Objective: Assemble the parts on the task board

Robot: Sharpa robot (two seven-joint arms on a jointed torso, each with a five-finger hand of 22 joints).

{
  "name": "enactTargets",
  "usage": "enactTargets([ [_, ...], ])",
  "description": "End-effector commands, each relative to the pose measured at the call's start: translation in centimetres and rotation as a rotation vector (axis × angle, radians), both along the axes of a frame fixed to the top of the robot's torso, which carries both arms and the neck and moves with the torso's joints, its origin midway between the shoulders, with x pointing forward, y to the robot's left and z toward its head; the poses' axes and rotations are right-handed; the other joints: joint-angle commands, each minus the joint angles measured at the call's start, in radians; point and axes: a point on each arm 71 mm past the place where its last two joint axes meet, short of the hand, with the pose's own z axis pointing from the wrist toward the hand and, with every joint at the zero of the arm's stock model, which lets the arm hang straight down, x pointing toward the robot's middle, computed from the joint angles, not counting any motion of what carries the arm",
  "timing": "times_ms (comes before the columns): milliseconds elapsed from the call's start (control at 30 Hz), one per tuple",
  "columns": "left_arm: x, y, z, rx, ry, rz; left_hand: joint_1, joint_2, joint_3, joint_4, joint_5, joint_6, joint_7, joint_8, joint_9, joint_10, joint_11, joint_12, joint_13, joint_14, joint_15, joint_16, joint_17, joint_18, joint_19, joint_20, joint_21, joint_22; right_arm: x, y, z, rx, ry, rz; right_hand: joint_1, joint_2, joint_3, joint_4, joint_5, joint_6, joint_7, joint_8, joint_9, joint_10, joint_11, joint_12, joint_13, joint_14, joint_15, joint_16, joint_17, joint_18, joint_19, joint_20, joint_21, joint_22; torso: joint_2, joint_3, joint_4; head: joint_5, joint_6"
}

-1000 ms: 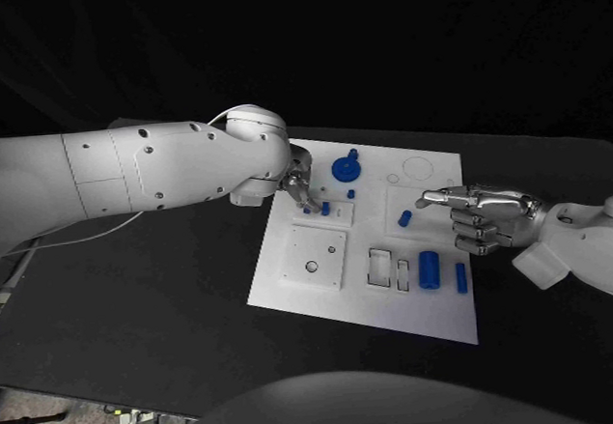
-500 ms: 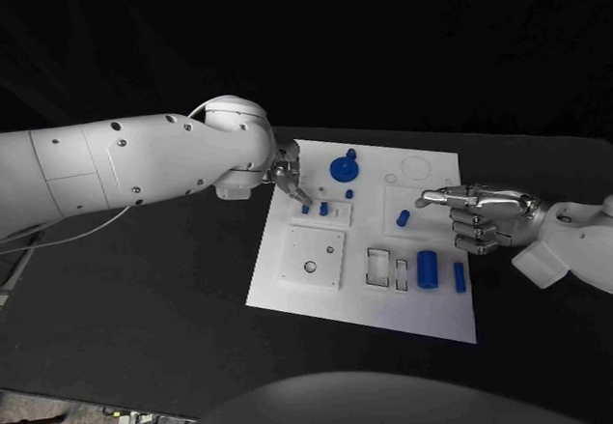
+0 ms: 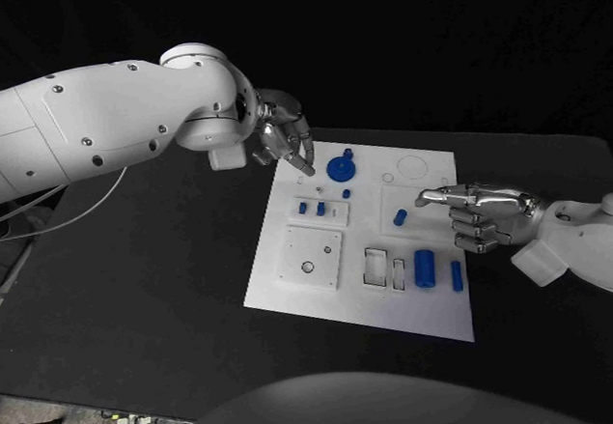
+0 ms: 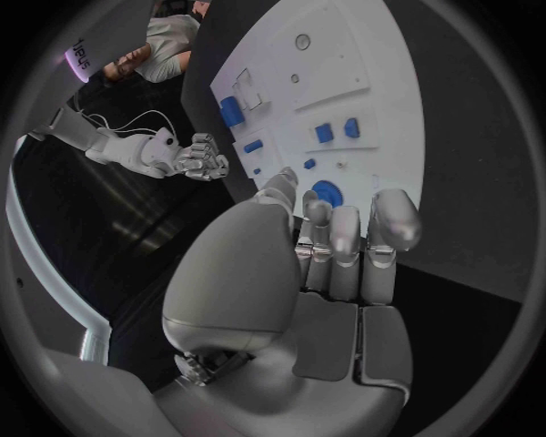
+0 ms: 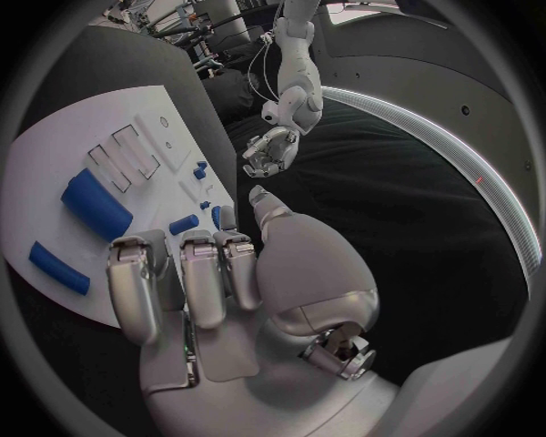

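Plainly unlettered task board [image 3: 372,295], blue parts [image 3: 424,268], left hand [image 3: 285,136] empty above

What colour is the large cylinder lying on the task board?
Blue; the large cylinder shows best in the right wrist view.

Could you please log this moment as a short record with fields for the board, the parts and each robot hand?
board: white task board on the black table
parts: blue round knob at the far end; large blue cylinder near the right edge
left robot hand: raised over the board's far left corner, holding nothing
right robot hand: at the board's right edge, fingers curled, holding nothing
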Motion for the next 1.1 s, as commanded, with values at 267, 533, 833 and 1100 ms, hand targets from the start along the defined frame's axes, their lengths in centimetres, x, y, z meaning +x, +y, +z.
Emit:
enactTargets([
  [267,-0.9,-5.4,-0.4,0.035,-0.526,-0.424,0.092,-0.087,0.184,0.010,-0.053,0.134,-0.037,-0.236,-0.361,-0.048,-0.027,-0.619,-0.634,0.288,-0.066,-0.044,-0.134,-0.010,0.196,-0.040,0.170,0.148,-0.1,0.0,1.0,0.008,-0.188,0.049,-0.029,-0.016,-0.025,0.017,0.007,0.002,0.007,-0.005,-0.013,0.104,0.002,0.000,0.261,0.104,-0.002,0.003,0.263,-0.006,0.106,-0.005,0.004,0.263,0.010,-0.0105,-0.0082,-0.013,0.000],
  [533,-1.4,-7.5,-2.7,0.192,-0.715,-0.533,0.089,-0.105,0.187,-0.004,-0.020,0.221,-0.065,-0.279,-0.478,-0.007,-0.050,-0.708,-0.852,0.383,-0.096,-0.021,-0.161,-0.040,0.267,-0.066,0.289,0.190,-0.7,-0.7,2.0,0.012,-0.340,0.044,-0.034,-0.016,-0.032,0.023,0.007,0.015,0.004,-0.007,-0.020,0.104,0.001,0.000,0.261,0.104,-0.002,0.003,0.263,-0.006,0.106,-0.005,0.004,0.263,0.025,-0.0130,-0.0119,-0.017,0.000],
  [833,-1.3,-8.5,-3.3,0.247,-0.759,-0.538,0.090,-0.112,0.200,-0.013,-0.003,0.271,-0.073,-0.280,-0.515,0.072,-0.057,-0.701,-0.916,0.383,-0.101,-0.030,-0.194,-0.039,0.269,-0.069,0.285,0.191,-1.4,-1.1,2.4,0.002,-0.376,0.044,-0.024,-0.017,-0.032,0.019,0.008,0.022,0.002,-0.011,-0.026,0.104,-0.001,0.000,0.261,0.104,-0.003,0.003,0.263,-0.006,0.106,-0.006,0.004,0.263,0.034,-0.0084,-0.0152,-0.027,0.000],
  [1100,-1.3,-9.0,-3.9,0.298,-0.737,-0.542,0.072,-0.128,0.200,-0.012,-0.006,0.274,-0.083,-0.284,-0.527,0.113,-0.063,-0.685,-0.922,0.374,-0.106,-0.040,-0.214,-0.037,0.265,-0.073,0.274,0.188,-1.4,-1.0,2.4,-0.005,-0.370,0.052,-0.025,-0.019,-0.034,0.020,0.007,0.022,0.002,-0.013,-0.028,0.104,-0.001,0.000,0.261,0.104,-0.004,0.003,0.263,-0.006,0.106,-0.006,0.004,0.263,0.033,-0.0073,-0.0180,-0.032,0.000],
])
